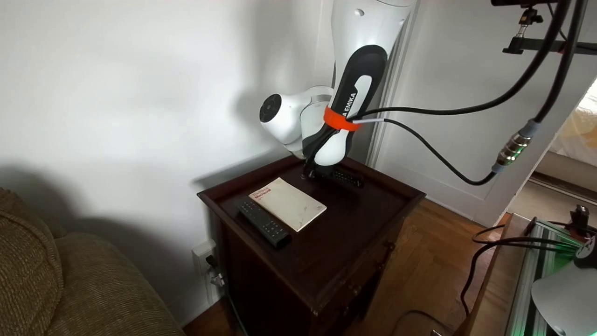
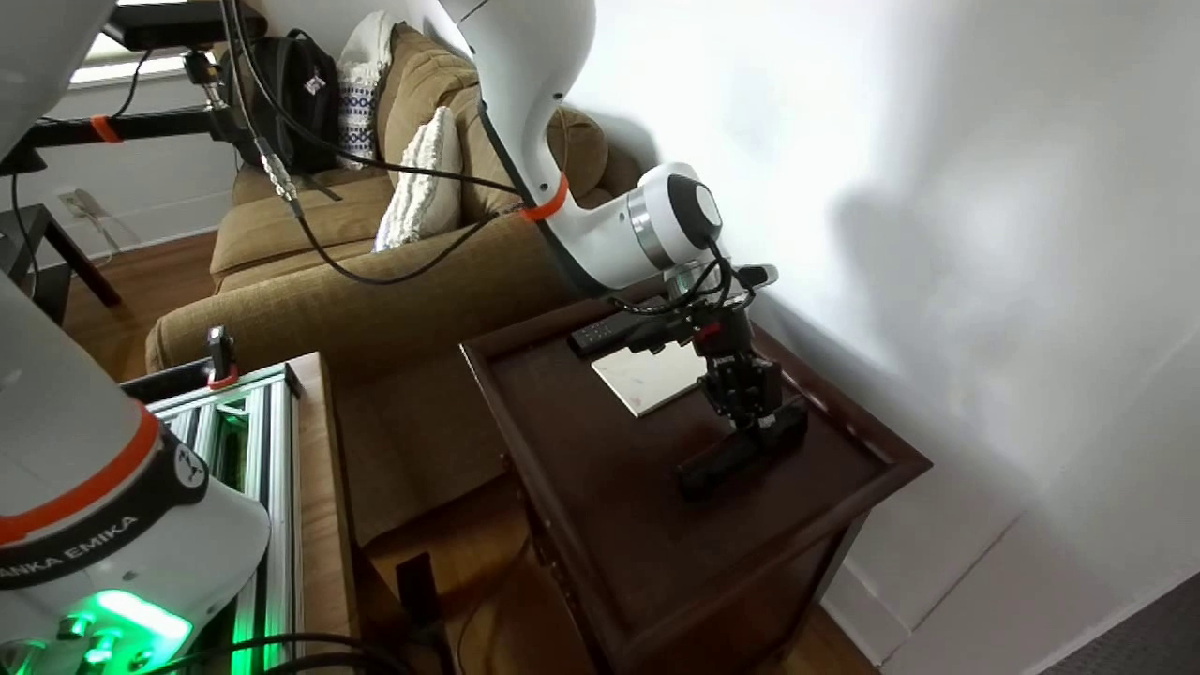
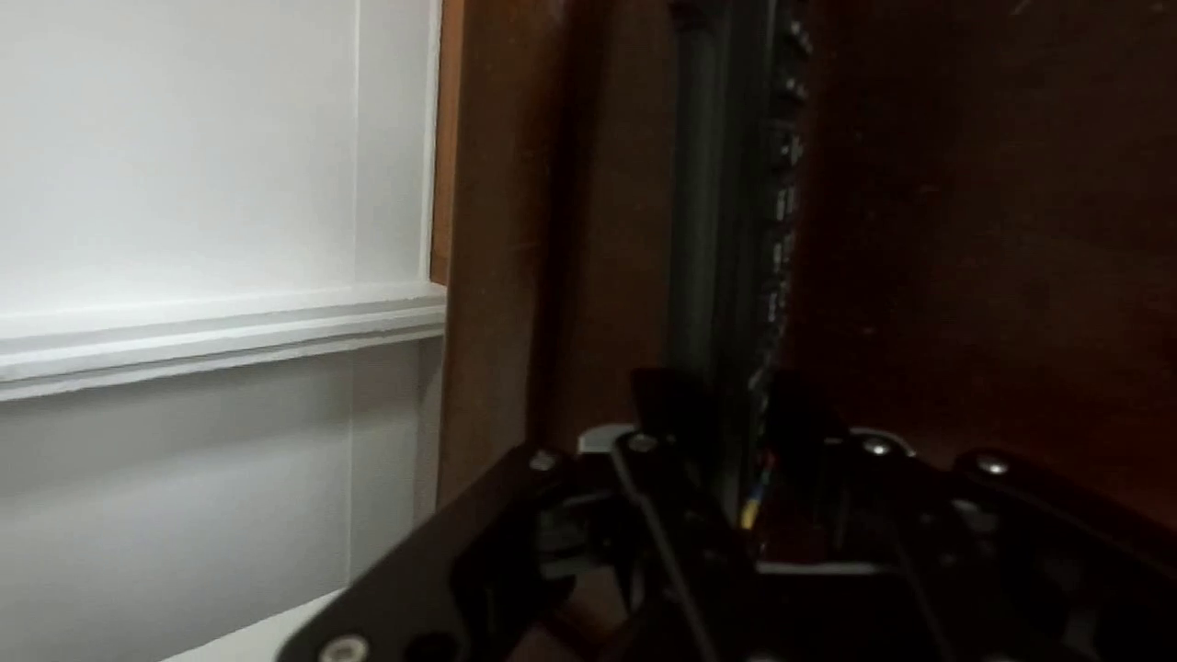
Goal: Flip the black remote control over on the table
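The black remote control stands on its long edge between my fingers in the wrist view, its button side turned right. It also shows in both exterior views, over the far part of the dark brown table. I cannot tell whether its edge touches the tabletop. My gripper points down and is opening to let go of the remote, with one finger on each side. In an exterior view the gripper sits near the remote's wall-side end. The fingertips are dark and partly hidden.
A cream booklet lies on the table, with another dark remote beside it near the edge. A white wall stands close behind the table. A brown couch is beside it. The tabletop has a raised rim.
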